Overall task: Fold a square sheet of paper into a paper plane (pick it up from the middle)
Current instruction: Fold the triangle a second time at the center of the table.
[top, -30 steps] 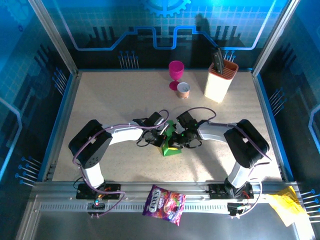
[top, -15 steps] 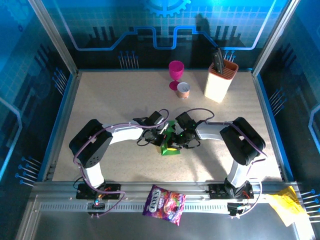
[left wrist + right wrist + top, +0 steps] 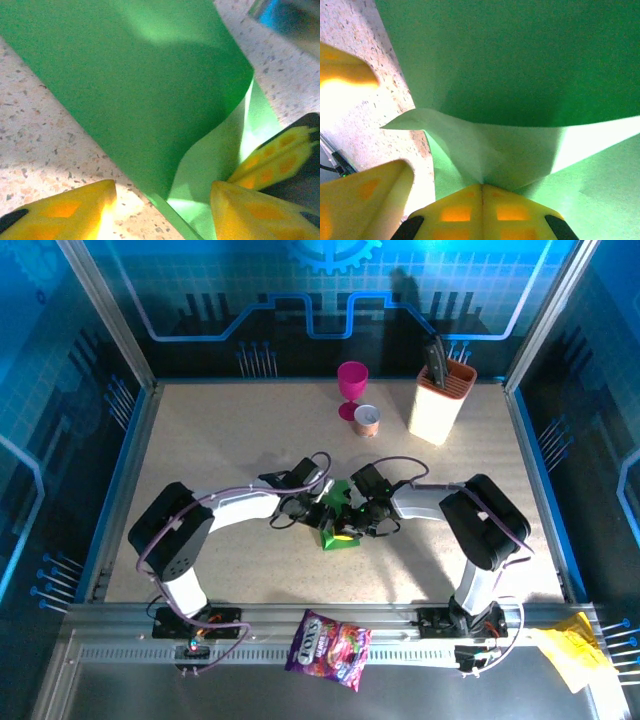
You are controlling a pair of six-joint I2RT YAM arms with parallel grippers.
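Overhead view: both arms reach inward and meet over the middle of the speckled table (image 3: 200, 450). The green paper sheet (image 3: 338, 538) lies there between them, partly folded, with one part flat on the table and another lifted off it.

Left wrist view: the left gripper (image 3: 164, 192) has its two yellow fingers (image 3: 70, 210) well apart. They straddle the near edge of the sheet, one over bare table and the other over the paper. I cannot see either finger pressing on it. A broad green panel fills the upper part of this view, and a paler flap curls up beside it.

Right wrist view: the right gripper (image 3: 482, 200) has its fingers together, clamped on a pinched ridge of the sheet. The paper fans upward and outward from that pinch.

Away from the work, at the far side of the table, stand a pink goblet (image 3: 352, 385), a small can (image 3: 368, 420) and a knife block (image 3: 440, 400). A purple snack bag (image 3: 328, 638) lies on the near rail.

My reading is that I am midway through an early fold: no dart shape shows yet, only loose layers without a sharp crease. Next, I think the left gripper needs a fresh hold on the free flap. Alternatively it could press down along the fold line while the right one anchors the sheet. The paper is thin, so a pull against the right-hand pinch could tear or skew it.
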